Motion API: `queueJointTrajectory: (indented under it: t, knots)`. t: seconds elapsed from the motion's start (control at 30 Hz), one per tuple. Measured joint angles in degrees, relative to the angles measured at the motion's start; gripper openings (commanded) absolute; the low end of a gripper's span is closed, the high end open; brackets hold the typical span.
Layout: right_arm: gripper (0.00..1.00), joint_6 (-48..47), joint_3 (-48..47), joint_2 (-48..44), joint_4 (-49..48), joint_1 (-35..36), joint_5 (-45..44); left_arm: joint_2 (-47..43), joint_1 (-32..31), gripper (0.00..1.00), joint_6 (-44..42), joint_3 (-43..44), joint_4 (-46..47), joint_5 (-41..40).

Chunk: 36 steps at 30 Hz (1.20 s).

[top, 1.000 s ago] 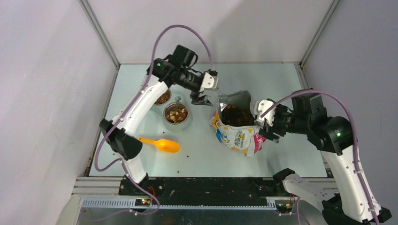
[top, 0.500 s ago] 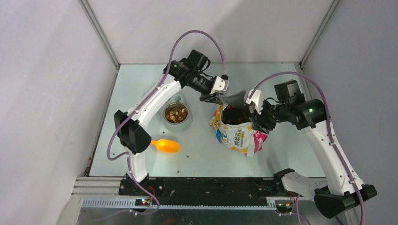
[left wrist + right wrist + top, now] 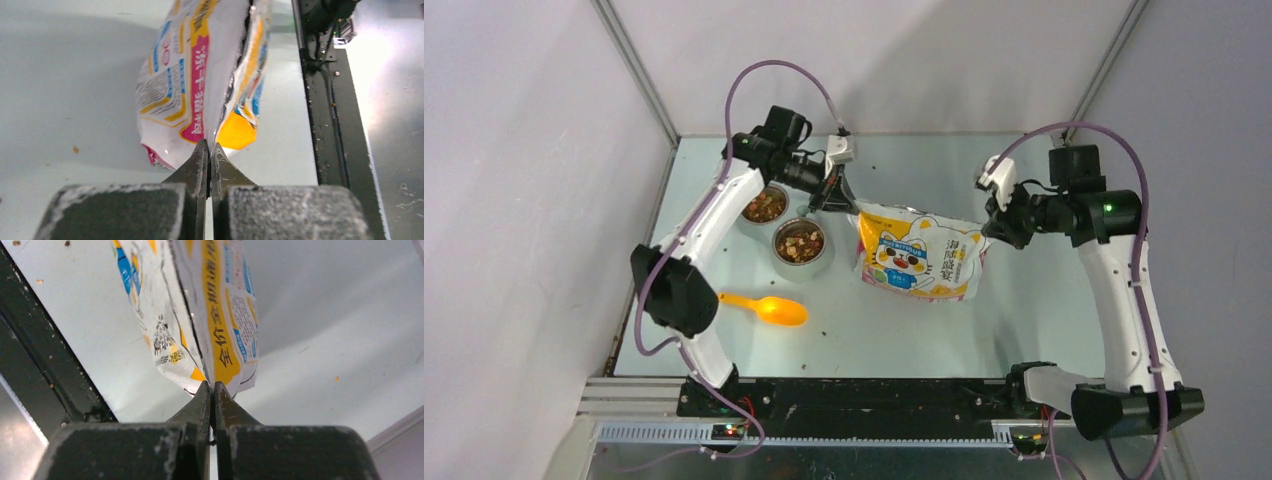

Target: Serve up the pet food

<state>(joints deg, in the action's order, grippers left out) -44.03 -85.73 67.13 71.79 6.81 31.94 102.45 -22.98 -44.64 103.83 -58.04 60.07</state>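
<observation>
Pale green table | bag no longer standing open as half a second back, now stretched flat between left gripper and right gripper, both clamped on its top edge | pet food in both bowls | likely served already, bag closing next

In both wrist views the bag is cut off by the upper edge, and its contents are hidden. From above, the left arm covers part of the far bowl and its pet food. The table specks are too small to identify.
</observation>
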Motion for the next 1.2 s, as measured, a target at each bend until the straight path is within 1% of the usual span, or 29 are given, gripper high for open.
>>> queueJointTrajectory:
  t: [0.07, 0.17, 0.23, 0.37, 0.4, 0.43, 0.47, 0.5, 0.57, 0.6, 0.67, 0.77, 0.8, 0.83, 0.87, 0.9, 0.93, 1.0, 1.1, 1.2]
  knots:
    - [0.0, -1.7, 0.59, 1.4, -1.44, -3.89, 4.0, -3.26, 0.44, 0.0, 1.79, -3.06, 0.28, 0.5]
    - [0.0, -2.32, 2.75, 1.99, -2.19, -7.23, 7.34, -6.54, 0.31, 0.0, 3.15, -5.55, 0.39, 0.31]
    - [0.0, -2.23, 3.32, 1.99, -2.58, -7.56, 8.17, -7.48, 0.55, 0.0, 4.63, -6.23, 0.76, 0.13]
    - [0.0, -1.46, 3.45, 1.97, -4.59, -5.92, 7.43, -8.96, 1.31, 0.0, 9.46, -8.52, 4.04, -0.33]
    - [0.03, -1.44, 3.48, 1.97, -5.14, -5.14, 6.93, -9.57, 1.51, 0.0, 10.84, -9.44, 5.2, -0.5]
    - [0.15, -1.44, 3.45, 1.97, -5.51, -4.52, 6.6, -10.05, 1.66, 0.0, 11.96, -10.12, 6.01, -0.63]
    - [0.22, -1.49, 3.45, 1.97, -5.88, -3.76, 6.27, -10.69, 1.79, 0.0, 13.22, -10.8, 6.95, -0.96]
    - [0.31, -1.62, 3.45, 2.03, -6.05, -3.06, 6.1, -11.17, 1.9, 0.0, 14.1, -11.19, 7.61, -1.14]
    - [0.41, -1.84, 3.41, 2.08, -6.8, -1.53, 5.66, -11.76, 1.97, 0.0, 15.63, -11.3, 8.26, -1.44]
    - [0.45, -2.32, 3.32, 2.1, -7.21, -0.5, 5.44, -11.96, 1.97, 0.0, 16.15, -11.3, 8.5, -1.51]
    - [0.5, -2.82, 3.04, 2.32, -7.56, 1.33, 5.14, -12.28, 2.01, 0.0, 16.74, -11.3, 8.83, -1.81]
    - [0.52, -3.21, 2.82, 2.89, -8.2, 4.02, 5.01, -12.46, 2.16, 0.0, 17.22, -11.3, 8.85, -2.03]
    - [0.53, -3.26, 2.73, 3.23, -8.31, 4.92, 4.94, -12.46, 2.19, 0.04, 17.22, -11.28, 8.74, -2.05]
    - [0.53, -3.41, 2.62, 3.65, -8.5, 5.77, 4.81, -12.46, 2.23, 0.11, 17.2, -11.21, 8.57, -2.08]
    - [0.54, -3.63, 2.45, 4.2, -8.55, 6.49, 4.68, -12.46, 2.23, 0.28, 16.96, -10.93, 8.0, -2.23]
    - [0.54, -4.02, 2.19, 4.94, -8.52, 7.3, 4.57, -12.44, 2.14, 0.35, 16.57, -10.45, 7.32, -2.51]
    - [0.54, -4.24, 2.01, 5.46, -8.52, 7.78, 4.39, -12.44, 2.05, 0.45, 15.39, -9.81, 6.69, -2.78]
    - [0.54, -4.63, 1.68, 6.54, -8.55, 8.61, 4.07, -12.41, 1.4, 0.52, 12.98, -6.58, 4.44, -3.67]
    - [0.54, -5.05, 1.64, 7.39, -8.52, 9.38, 3.41, -12.33, -0.68, 0.56, 7.52, -1.79, 1.97, -6.16]
    - [0.54, -5.53, 1.64, 7.43, -8.5, 9.49, 2.84, -10.45, -5.14, 0.58, 1.05, 4.02, -2.71, -9.18]
